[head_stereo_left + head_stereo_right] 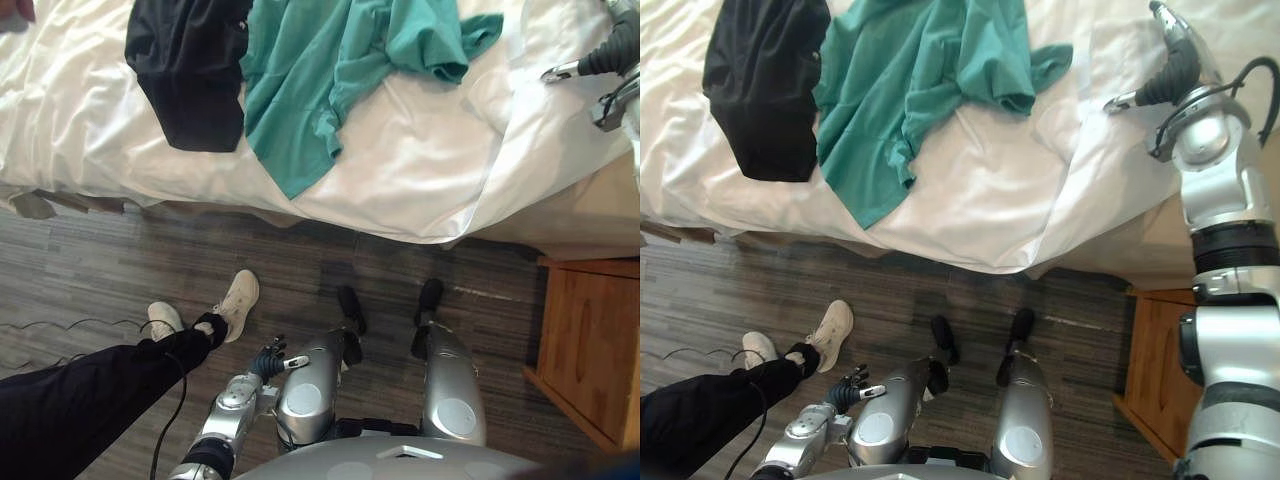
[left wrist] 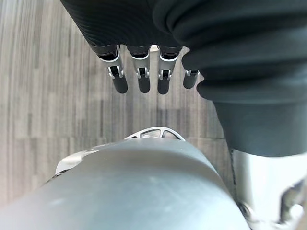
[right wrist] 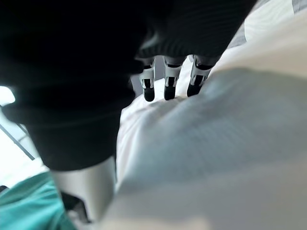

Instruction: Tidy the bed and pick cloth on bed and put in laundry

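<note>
A black cloth (image 1: 190, 70) lies crumpled on the white bed sheet (image 1: 420, 160) at the far left. Beside it, partly overlapping, a teal cloth (image 1: 320, 70) spreads towards the bed's near edge. My right hand (image 1: 1175, 55) is raised over the sheet at the bed's right end, away from both cloths. Its fingers (image 3: 165, 84) are straight, their tips close to the white sheet, and hold nothing. A corner of the teal cloth (image 3: 24, 201) shows past that arm. My left hand (image 1: 270, 360) hangs low over the floor with relaxed fingers (image 2: 139, 79), empty.
A person's leg in dark trousers (image 1: 90, 390) with white shoes (image 1: 235, 300) stands on the wood floor at my left. A wooden bedside cabinet (image 1: 590, 340) stands at the right. The sheet hangs over the bed's near edge (image 1: 970, 250).
</note>
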{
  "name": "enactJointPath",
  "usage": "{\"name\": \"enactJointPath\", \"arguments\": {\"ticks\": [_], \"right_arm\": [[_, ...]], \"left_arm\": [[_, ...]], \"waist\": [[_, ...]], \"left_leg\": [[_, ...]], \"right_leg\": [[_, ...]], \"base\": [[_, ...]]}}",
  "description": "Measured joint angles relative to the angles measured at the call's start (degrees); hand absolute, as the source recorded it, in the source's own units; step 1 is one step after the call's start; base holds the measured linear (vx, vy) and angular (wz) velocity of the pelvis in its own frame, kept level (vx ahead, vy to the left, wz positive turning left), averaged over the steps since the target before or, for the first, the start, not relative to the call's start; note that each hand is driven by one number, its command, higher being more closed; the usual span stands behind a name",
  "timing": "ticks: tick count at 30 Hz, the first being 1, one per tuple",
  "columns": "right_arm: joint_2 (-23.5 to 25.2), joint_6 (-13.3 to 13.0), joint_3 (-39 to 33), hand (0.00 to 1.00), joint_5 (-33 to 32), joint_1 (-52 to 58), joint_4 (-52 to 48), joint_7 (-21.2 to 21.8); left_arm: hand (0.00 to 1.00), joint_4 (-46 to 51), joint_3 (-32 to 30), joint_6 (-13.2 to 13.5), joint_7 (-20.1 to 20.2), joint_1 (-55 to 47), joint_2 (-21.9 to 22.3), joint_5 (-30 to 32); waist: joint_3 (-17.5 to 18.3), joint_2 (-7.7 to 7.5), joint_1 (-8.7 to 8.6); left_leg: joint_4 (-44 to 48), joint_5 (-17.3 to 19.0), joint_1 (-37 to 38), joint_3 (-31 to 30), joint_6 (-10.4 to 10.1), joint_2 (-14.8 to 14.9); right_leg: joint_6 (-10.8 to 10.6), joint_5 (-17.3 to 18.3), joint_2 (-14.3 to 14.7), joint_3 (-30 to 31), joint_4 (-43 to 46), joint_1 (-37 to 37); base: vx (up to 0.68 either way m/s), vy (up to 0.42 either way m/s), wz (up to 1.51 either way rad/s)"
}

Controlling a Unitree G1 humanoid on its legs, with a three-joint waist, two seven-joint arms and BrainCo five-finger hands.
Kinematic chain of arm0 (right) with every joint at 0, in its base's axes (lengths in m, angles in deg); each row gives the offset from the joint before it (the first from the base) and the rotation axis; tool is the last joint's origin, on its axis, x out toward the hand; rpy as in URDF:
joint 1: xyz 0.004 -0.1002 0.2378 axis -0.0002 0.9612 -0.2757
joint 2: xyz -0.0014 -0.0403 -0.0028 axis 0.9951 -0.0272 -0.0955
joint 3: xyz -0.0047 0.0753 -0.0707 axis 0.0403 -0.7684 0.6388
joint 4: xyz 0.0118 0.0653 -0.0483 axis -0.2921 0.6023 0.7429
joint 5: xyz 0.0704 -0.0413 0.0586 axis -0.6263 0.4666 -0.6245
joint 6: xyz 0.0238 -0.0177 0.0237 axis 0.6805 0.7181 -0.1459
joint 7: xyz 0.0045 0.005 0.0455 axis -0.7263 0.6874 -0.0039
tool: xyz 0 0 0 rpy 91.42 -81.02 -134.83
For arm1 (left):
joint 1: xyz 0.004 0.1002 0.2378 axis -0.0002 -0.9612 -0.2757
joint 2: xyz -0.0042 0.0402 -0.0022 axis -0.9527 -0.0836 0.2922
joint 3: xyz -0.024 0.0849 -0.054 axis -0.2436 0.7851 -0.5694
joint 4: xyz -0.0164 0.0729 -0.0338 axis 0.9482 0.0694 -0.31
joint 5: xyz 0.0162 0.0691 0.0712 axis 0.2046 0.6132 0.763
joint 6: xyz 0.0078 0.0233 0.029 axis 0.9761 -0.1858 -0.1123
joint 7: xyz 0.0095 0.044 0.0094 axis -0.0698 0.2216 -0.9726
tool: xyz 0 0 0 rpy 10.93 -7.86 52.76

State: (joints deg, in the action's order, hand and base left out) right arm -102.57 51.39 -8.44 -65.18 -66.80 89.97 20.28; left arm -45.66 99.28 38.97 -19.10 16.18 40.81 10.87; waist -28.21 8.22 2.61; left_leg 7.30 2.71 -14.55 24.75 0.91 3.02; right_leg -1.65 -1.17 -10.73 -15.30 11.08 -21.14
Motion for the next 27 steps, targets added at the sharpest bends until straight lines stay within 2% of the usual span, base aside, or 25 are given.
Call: {"name": "enactJointPath", "arguments": {"ticks": [1,3,5,11,14,15,18,20,21,22,23,25,27], "right_arm": [[-0.6,0.1,0.5,1.00,0.8,-0.3,0.8,0.4],[-2.3,0.5,1.1,1.00,2.3,-2.1,2.5,2.0],[-2.8,0.6,1.0,1.00,2.2,-3.4,2.7,2.8],[-2.7,0.6,-1.0,1.00,-0.7,-1.5,5.8,2.7],[-1.8,0.4,-6.4,1.00,-8.5,4.6,6.3,0.1],[0.1,0.3,-11.3,1.00,-13.8,8.3,5.8,-1.5],[4.9,-0.6,-20.7,1.00,-21.9,16.9,0.7,-4.0],[9.8,-1.3,-26.0,1.00,-24.9,23.8,-2.8,-5.7],[13.4,-1.8,-29.1,0.00,-26.8,29.2,-5.2,-7.3],[16.6,-2.0,-31.5,0.00,-28.2,34.3,-6.5,-8.3],[18.1,-2.0,-32.4,0.00,-28.9,36.4,-6.7,-8.8],[23.8,-2.1,-36.2,0.00,-32.1,44.2,-7.3,-11.2],[27.6,-3.0,-38.7,0.00,-34.7,48.1,-7.3,-12.6]], "left_arm": [[0.00,0.4,0.7,0.0,0.0,0.1,0.0,0.0],[0.00,2.2,3.4,0.7,-0.1,0.2,-0.1,0.0],[0.00,2.5,4.9,0.9,-0.1,0.2,-0.5,-0.3],[0.00,3.8,7.5,1.7,0.1,0.4,-1.9,-0.5],[0.00,4.8,7.8,2.6,0.3,-0.1,-1.9,-0.5],[0.00,5.9,7.7,2.7,0.3,-0.8,-1.9,-0.5],[0.00,7.4,7.1,2.4,0.2,-2.5,-1.9,-1.6],[0.00,7.3,5.2,1.9,0.3,-4.2,-1.6,-2.4],[0.00,6.6,3.5,1.3,0.4,-5.2,-1.3,-2.3],[0.00,5.5,1.4,1.0,0.6,-6.1,-0.9,-2.4],[0.00,5.1,0.4,0.9,0.9,-6.6,-0.7,-2.7],[0.00,1.1,-3.1,0.8,1.6,-7.1,0.4,-5.5],[0.00,-0.7,-5.0,0.8,1.8,-7.5,1.3,-7.5]], "waist": [[-0.1,0.54,0.10],[-0.6,2.81,0.27],[-0.3,3.33,0.15],[-0.3,3.35,0.02],[-0.3,3.33,-0.15],[-0.2,3.17,-0.69],[-0.1,2.68,-2.48],[1.1,1.09,-3.09],[3.0,-0.42,-3.46],[5.1,-1.82,-3.82],[5.9,-2.54,-3.96],[9.7,-4.56,-4.66],[11.8,-5.35,-5.16]], "left_leg": [[0.2,0.0,-0.6,0.0,0.1,-0.1],[0.6,0.1,-1.7,-0.1,0.4,-0.4],[1.0,0.1,-2.4,0.0,0.6,-0.7],[0.9,0.0,-0.4,0.0,1.0,-1.0],[-0.2,0.0,3.1,0.0,1.1,-1.2],[-0.8,0.0,4.5,0.1,1.1,-1.2],[-2.5,0.0,7.1,0.6,1.1,-1.3],[-3.9,-0.1,9.3,1.6,0.8,-1.2],[-4.6,0.1,10.3,1.9,0.3,-1.0],[-5.6,0.1,11.6,2.5,-0.2,-0.8],[-6.2,0.2,12.7,2.8,-0.4,-0.7],[-8.5,0.2,16.3,3.3,-1.2,-0.5],[-9.8,0.3,18.5,4.0,-1.7,-0.5]], "right_leg": [[0.0,0.0,-0.1,0.0,0.2,-0.6],[0.0,0.1,-0.8,0.2,1.4,-2.1],[0.0,0.4,-1.3,0.4,2.4,-3.3],[0.1,1.0,-1.8,0.4,3.8,-1.9],[-0.2,1.2,-1.6,0.4,2.8,1.8],[-0.5,1.1,-1.4,0.4,2.0,3.2],[-1.0,0.6,-0.7,0.6,-0.4,6.1],[-1.1,-0.1,0.2,1.4,-2.3,7.9],[-1.2,-0.2,0.7,1.7,-3.3,8.7],[-1.2,-0.2,1.2,1.8,-4.1,9.8],[-1.2,-0.2,1.5,1.9,-4.6,10.6],[-1.2,-0.2,2.3,2.1,-6.9,14.0],[-1.4,-0.4,2.8,2.2,-8.5,16.1]], "base": [[0.00,0.021,0.07],[0.00,0.029,0.04],[0.00,0.000,0.00],[0.00,0.000,0.00],[0.00,0.003,-0.02],[0.02,0.008,-0.05],[0.05,0.007,-0.13],[0.10,-0.005,-0.33],[0.16,-0.025,-0.28],[0.12,-0.021,-0.26],[0.17,-0.031,-0.27],[0.16,-0.030,-0.21],[0.10,-0.018,-0.16]]}}
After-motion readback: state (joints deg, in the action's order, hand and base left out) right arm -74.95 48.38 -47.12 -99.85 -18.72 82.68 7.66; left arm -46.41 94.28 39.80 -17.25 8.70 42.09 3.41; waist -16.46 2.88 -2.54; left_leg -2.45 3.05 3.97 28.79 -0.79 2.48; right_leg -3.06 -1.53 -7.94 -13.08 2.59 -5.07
